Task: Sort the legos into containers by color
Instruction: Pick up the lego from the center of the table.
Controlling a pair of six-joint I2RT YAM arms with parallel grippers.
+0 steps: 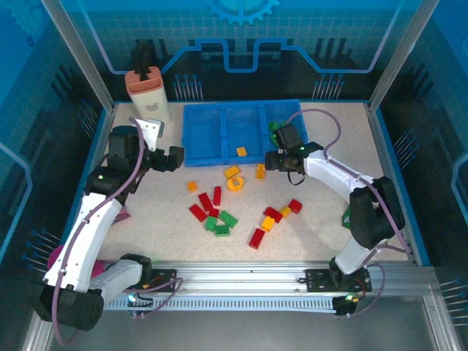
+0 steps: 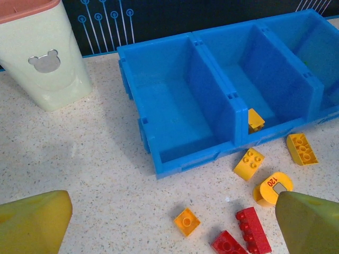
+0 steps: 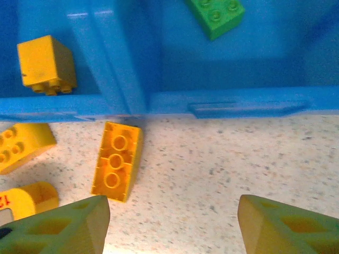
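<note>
The blue tray (image 1: pixel 205 135) with three compartments lies at the back of the table. Its middle compartment holds a yellow lego (image 1: pixel 241 151) and its right one a green lego (image 3: pixel 214 16). Red, green and orange legos lie scattered in front of it, among them an orange ring (image 1: pixel 235 183). My right gripper (image 3: pixel 172 211) hovers open just before the tray's front wall (image 3: pixel 114 58), with nothing between its fingers; an upturned orange brick (image 3: pixel 117 160) lies by its left finger. My left gripper (image 2: pixel 172 211) is wide open high over bare table, left of the tray.
A beige bin with an orange-pink rim (image 1: pixel 148 95) stands left of the tray, close behind my left arm. Something green (image 1: pixel 346 216) lies beside the right arm, and something pink (image 1: pixel 55 256) at the table's left edge. A raised blue rim borders the table.
</note>
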